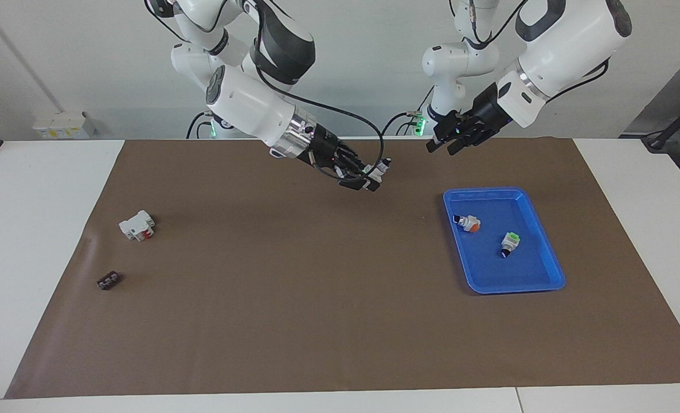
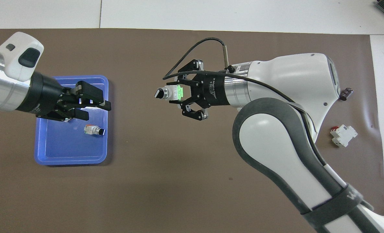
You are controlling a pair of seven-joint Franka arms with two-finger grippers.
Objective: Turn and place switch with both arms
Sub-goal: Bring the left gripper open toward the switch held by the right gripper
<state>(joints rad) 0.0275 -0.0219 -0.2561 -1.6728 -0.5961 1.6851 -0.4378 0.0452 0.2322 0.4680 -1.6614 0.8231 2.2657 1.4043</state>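
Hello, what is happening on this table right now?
The right gripper holds the switch in the air over the brown mat, its black knob pointing toward the left arm's end of the table. The left gripper is also raised, empty, between the held switch and the blue tray. In the tray lie two other switches, an orange-ended switch and a green-capped switch. No handover yet.

hidden: green-capped switch (image 1: 510, 241) under left gripper (image 2: 93, 103) overhead | jaws gap perhaps unclear
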